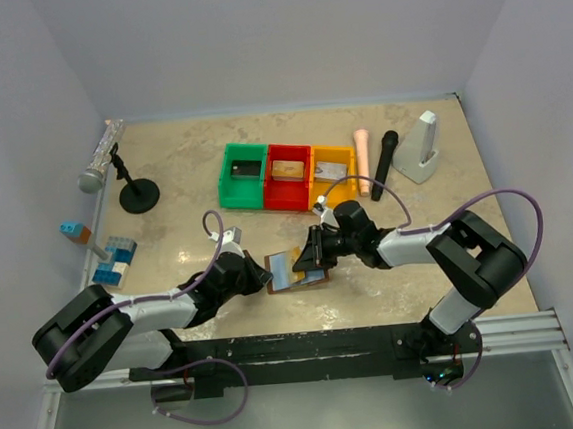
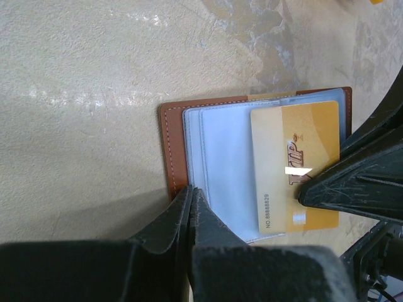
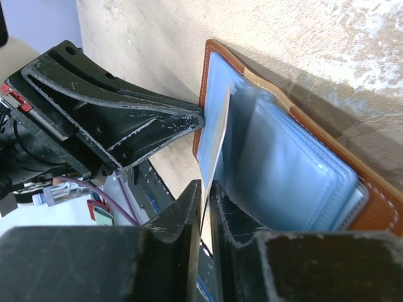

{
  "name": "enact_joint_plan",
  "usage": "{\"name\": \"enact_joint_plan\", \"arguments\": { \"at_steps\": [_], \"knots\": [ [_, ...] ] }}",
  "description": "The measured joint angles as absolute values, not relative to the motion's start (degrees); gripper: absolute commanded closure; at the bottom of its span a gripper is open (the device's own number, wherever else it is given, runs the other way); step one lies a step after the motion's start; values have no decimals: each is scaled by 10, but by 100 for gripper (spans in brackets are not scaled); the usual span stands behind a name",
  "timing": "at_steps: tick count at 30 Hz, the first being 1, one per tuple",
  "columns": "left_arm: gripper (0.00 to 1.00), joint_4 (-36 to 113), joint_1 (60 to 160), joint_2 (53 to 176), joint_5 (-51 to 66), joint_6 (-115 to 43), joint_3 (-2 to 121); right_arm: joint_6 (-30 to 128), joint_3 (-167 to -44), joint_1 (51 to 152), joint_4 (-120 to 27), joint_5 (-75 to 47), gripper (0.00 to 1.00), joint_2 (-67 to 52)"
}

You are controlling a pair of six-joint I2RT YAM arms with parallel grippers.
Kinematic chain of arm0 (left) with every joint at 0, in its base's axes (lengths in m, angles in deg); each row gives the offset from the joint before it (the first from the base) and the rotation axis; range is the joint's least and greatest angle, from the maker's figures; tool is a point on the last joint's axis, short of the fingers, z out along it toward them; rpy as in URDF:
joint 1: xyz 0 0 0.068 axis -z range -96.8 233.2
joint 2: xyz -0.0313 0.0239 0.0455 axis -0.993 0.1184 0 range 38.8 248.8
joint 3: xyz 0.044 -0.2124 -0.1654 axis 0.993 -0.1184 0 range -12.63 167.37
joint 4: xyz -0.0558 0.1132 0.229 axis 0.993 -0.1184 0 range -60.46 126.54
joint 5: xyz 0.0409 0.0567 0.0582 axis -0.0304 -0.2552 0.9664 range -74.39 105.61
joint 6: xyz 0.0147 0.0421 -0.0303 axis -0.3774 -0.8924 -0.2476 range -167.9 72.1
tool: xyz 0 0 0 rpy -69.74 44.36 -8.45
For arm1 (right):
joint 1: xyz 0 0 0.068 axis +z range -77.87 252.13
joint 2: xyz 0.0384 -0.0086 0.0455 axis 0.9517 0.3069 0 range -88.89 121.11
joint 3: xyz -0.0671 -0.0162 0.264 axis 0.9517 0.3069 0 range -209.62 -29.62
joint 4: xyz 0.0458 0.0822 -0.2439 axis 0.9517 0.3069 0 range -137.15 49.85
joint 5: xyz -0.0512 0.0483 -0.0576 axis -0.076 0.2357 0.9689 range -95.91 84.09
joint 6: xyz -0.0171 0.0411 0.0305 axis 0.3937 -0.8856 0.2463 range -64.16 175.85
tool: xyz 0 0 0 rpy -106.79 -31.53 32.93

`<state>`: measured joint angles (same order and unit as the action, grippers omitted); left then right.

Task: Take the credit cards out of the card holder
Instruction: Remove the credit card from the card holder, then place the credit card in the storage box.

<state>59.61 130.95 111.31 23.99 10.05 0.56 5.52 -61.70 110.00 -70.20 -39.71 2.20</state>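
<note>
The holder (image 2: 173,148) lay open on the table (image 1: 470,249), at the front middle, right between the two arms, with its brown cover down and its grey-blue pockets (image 2: 220,170) facing up.

The left gripper (image 2: 191,192) was down low on the holder's left side. Its fingers were pressed fully together, tips right against the brown edge. I could not tell whether any leather was pinched between them.

Over on the other side, the right gripper (image 3: 206,185) had the gold card (image 2: 296,167). The right wrist view showed that card edge-on, running straight down between the two fingers, and they were closed on it with barely a sliver of gap. The card stood tilted up off the pockets, its far end at the holder's inner fold. Whether that end sat inside a pocket or had cleared it, the views did not settle. From the left wrist, the card's face showed VIP lettering and a printed number, with a right finger (image 2: 352,176) across its corner.

Behind the holder, well apart from it, three bins stood touching in a row: green bin (image 1: 225,180), red bin (image 1: 274,190) and yellow bin (image 1: 352,179). A dark card (image 1: 247,168) lay in the green one, a tan card (image 1: 288,165) in the red, a pale card (image 1: 331,171) in the yellow.
</note>
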Motion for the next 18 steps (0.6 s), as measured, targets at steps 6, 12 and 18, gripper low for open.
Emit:
{"name": "enact_joint_plan", "arguments": {
  "at_steps": [6, 12, 18],
  "knots": [
    [100, 591, 1309, 1109, 240, 100, 6, 59, -617, 1097, -689, -394, 100, 22],
    [100, 587, 1309, 1107, 242, 100, 6, 78, -617, 1092, -623, -359, 100, -6],
    [100, 583, 1309, 1101, 242, 100, 5, 115, -622, 1084, -544, -323, 100, -73]
  ]
}}
